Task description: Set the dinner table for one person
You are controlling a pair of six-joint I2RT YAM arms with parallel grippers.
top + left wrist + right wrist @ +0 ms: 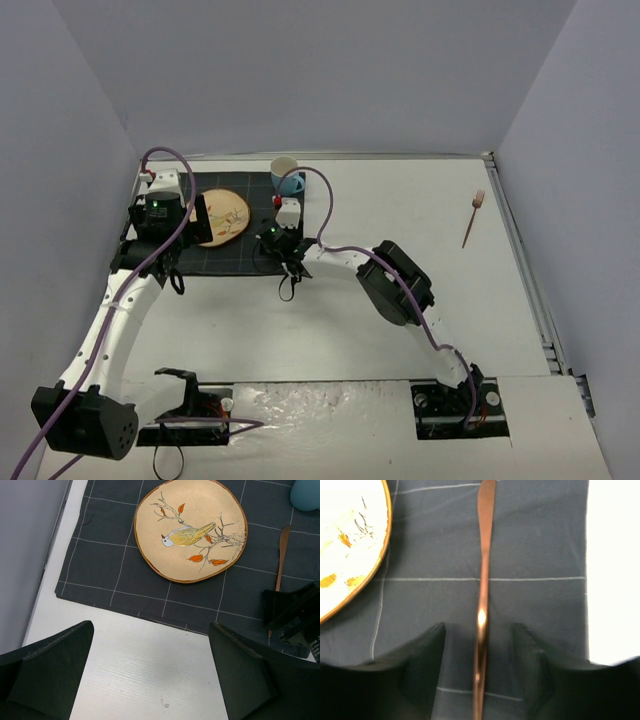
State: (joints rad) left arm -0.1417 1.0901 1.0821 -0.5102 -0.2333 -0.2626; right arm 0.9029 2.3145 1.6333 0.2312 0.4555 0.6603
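Right tool (479, 627) is straddling the knife (483, 555), jaws parted.

The knife is lying flat on the dark grid-lined placemat (100, 555), just right of the bird-painted plate (192, 527). The right tool's fingers (420, 665) are sitting apart on either side of the handle, not gripping it. The left tool (150, 630) is hanging wide and empty over the placemat's near edge. The white surface (400, 200) is carrying everything: placemat at far left, blue cup (286, 176) at its far right corner, and a fork (473, 215) lying well apart to the right.
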